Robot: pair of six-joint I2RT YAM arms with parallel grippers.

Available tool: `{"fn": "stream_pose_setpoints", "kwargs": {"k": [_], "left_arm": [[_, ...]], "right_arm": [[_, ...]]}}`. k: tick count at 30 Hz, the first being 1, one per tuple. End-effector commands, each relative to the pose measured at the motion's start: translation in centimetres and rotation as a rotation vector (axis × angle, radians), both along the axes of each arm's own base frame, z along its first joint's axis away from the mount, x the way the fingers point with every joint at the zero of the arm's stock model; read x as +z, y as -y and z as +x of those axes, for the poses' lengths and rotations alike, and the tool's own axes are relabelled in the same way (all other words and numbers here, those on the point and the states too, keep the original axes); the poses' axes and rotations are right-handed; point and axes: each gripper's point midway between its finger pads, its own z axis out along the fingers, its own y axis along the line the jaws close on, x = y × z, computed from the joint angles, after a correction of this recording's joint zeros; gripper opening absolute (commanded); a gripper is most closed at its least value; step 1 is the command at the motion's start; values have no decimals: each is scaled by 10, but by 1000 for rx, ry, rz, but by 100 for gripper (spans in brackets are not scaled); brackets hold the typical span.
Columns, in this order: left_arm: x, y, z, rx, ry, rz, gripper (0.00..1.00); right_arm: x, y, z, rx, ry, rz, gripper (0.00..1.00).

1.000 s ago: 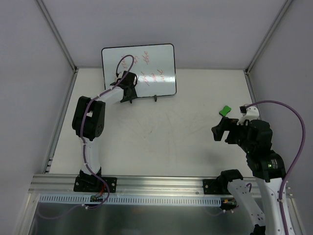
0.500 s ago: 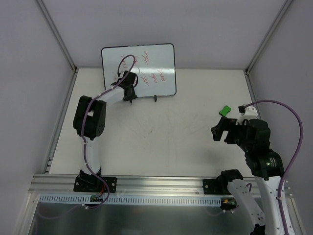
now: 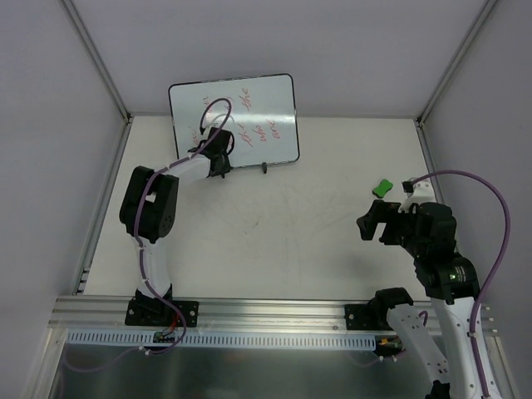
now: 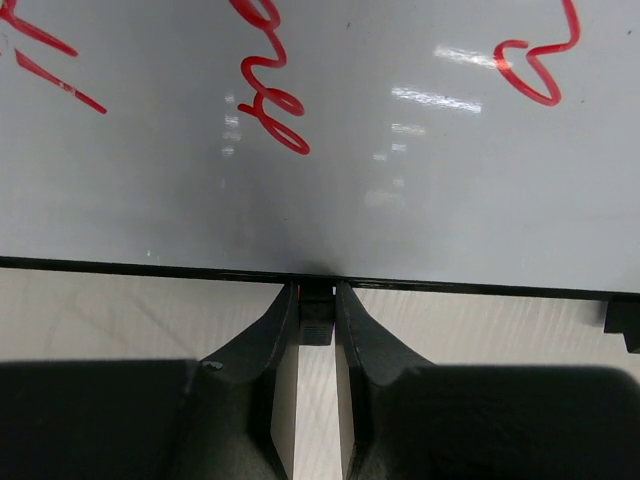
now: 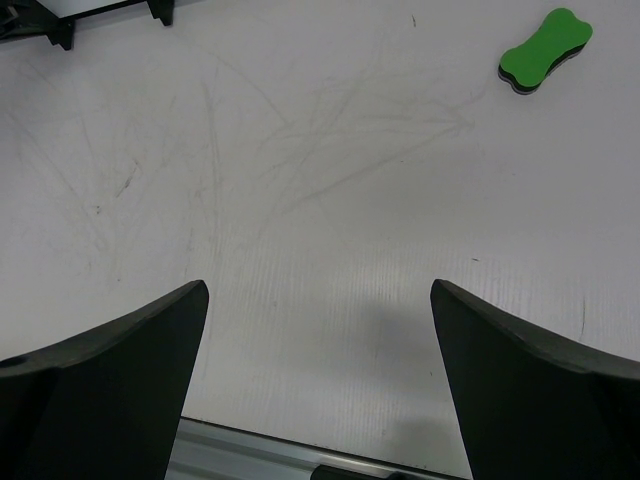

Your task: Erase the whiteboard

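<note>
The whiteboard (image 3: 258, 112) stands at the table's far edge, black-framed, with red handwriting on it. It fills the top of the left wrist view (image 4: 400, 170). My left gripper (image 3: 219, 160) is at the board's lower edge, shut (image 4: 317, 300) on the board's small black left foot (image 4: 317, 322). The board's right foot (image 3: 264, 167) stands free on the table. My right gripper (image 3: 372, 224) hangs open and empty over the table at the right, its jaws wide apart (image 5: 318, 290). The green eraser (image 3: 382, 187) lies just beyond it on the table and shows in the right wrist view (image 5: 545, 50).
Grey walls close in the table (image 3: 291, 233) at the back and on both sides. An aluminium rail (image 3: 266, 312) runs along the near edge, where both arm bases are bolted.
The whiteboard has shifted slightly left, its left side turning with my left gripper holding the foot. My right gripper has hardly moved.
</note>
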Motion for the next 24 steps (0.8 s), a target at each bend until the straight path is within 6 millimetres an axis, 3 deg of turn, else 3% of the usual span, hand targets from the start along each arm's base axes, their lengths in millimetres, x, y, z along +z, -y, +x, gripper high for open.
{"fn": "stream_pose_setpoints", "kwargs": {"k": [1, 8, 16, 24], "left_arm": [[-2, -8, -43, 19, -75, 49, 0], [10, 4, -86, 36, -80, 79, 0], [-17, 25, -162, 114, -211, 79, 0], [-16, 52, -215, 197, -274, 50, 0]], "right_arm": [[9, -7, 5, 39, 56, 16, 99], [4, -10, 0, 75, 62, 9, 99], [-6, -14, -6, 109, 60, 16, 99], [-11, -21, -12, 136, 51, 47, 99]]}}
